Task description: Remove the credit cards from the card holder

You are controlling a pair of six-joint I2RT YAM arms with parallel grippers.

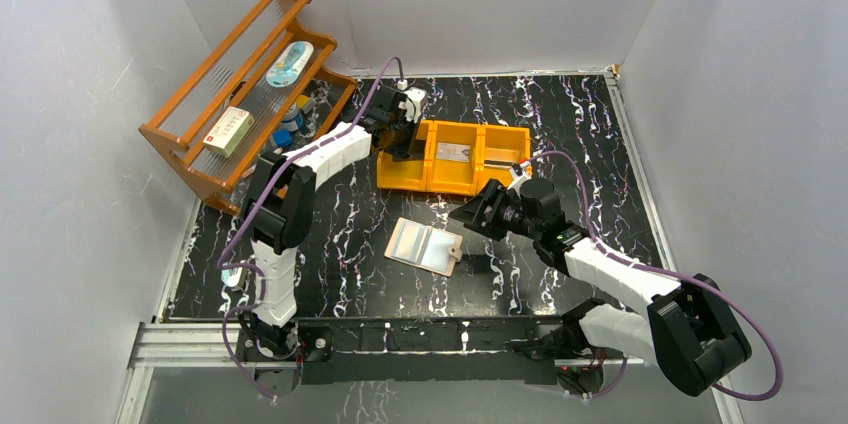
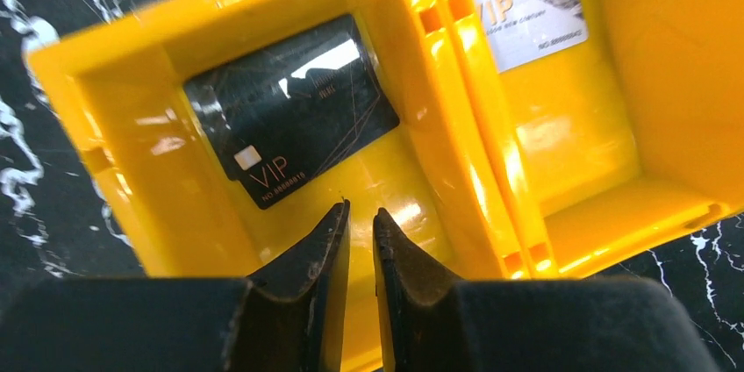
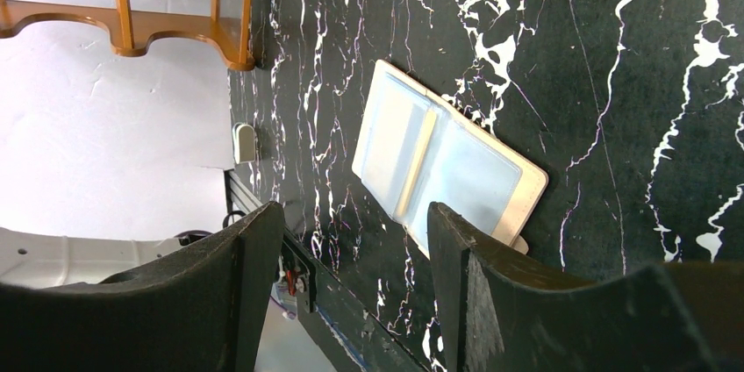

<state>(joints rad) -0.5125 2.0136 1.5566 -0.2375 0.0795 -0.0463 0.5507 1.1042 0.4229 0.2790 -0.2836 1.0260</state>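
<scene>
Black tabletop (image 1: 560, 124) veined with white is seen from above, closed in by plain white walls, with a wooden rack (image 1: 245, 94) at the far left and an orange three-compartment tray (image 1: 455, 184) at the far middle. The card holder (image 1: 425, 247) is laid open and flat on the table, in front of the tray and between the two arms, touched by neither. From above, the left gripper (image 1: 400, 129) is seen only as a dark shape over the tray's left compartment, and its fingers cannot be made out. The left wrist view supplies what is missing: a black card (image 2: 294, 109) marked VIP is lying flat in that compartment, and a silver card (image 2: 526, 8), cut off by the top edge, is lying in the middle one. The finer print on both cards is too small to be read. The left gripper's jaws are drawn almost together, only a thin slit being left between them, and nothing is pinched. The right gripper (image 1: 470, 214) is held above the table near the holder's right side. In the right wrist view its jaws are spread wide and empty, and the holder's pale blue sleeve panels are shown, its closing tab being partly hidden behind one finger (image 3: 456, 284).
</scene>
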